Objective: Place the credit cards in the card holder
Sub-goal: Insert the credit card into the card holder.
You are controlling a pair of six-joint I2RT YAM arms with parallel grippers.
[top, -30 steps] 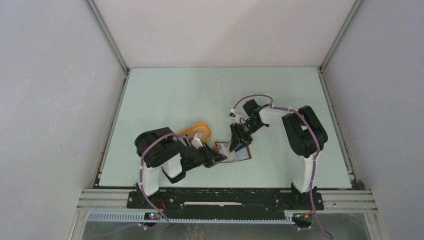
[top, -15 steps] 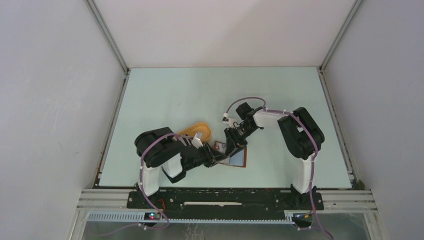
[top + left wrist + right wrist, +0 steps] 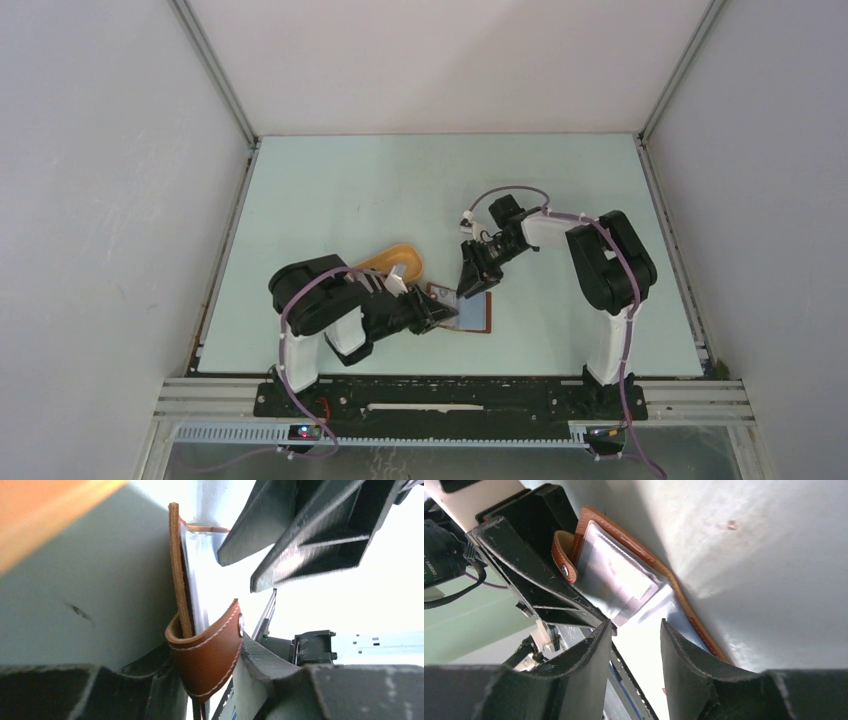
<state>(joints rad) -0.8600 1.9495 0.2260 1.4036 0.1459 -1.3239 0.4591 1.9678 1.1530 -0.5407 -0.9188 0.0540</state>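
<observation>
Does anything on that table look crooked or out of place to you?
The card holder lies open, and its snap strap curls up in a loop between the fingers of the left end effector rather than lying flat.

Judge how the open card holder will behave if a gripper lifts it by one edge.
The card holder would probably flop: it is a thin leather fold lying opened out, and its strap curls over softly. Its clear plastic sleeve looks glossy, so it is likely slippery to fingers. Being flat and thin, it should slide rather than tip when pushed.
</observation>
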